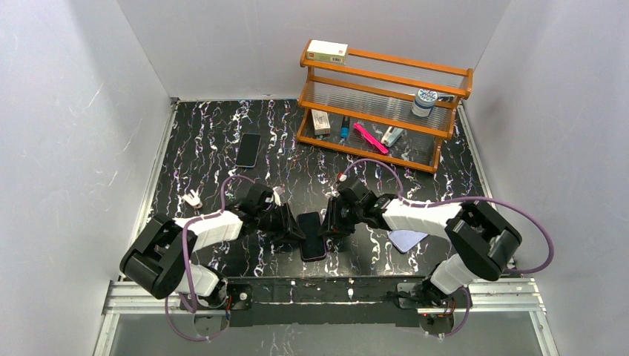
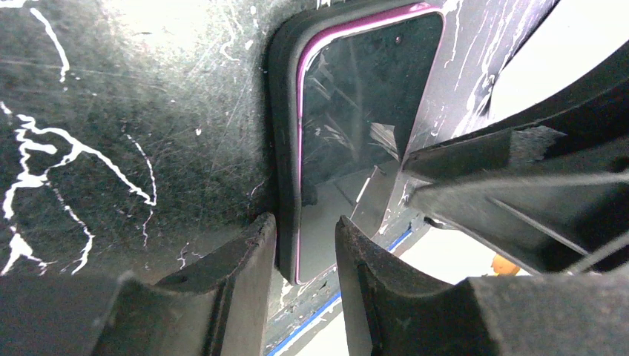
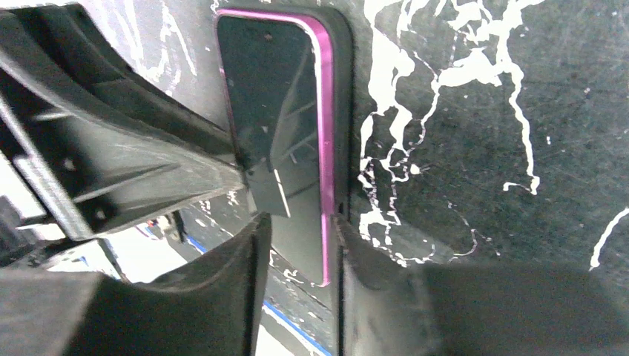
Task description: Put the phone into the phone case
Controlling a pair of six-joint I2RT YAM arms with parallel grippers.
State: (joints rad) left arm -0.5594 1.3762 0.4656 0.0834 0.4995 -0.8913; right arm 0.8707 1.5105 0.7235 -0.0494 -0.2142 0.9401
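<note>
Two grippers flank the phone; left gripper and right gripper each hold fingers apart astride its edge, grip unclear; the case is around and under the phone.

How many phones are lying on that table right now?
2. One black phone lies alone at the far left; the pink-rimmed phone lies near the front, between the left pincer and right pincer. Others may hide beneath the arms.
</note>
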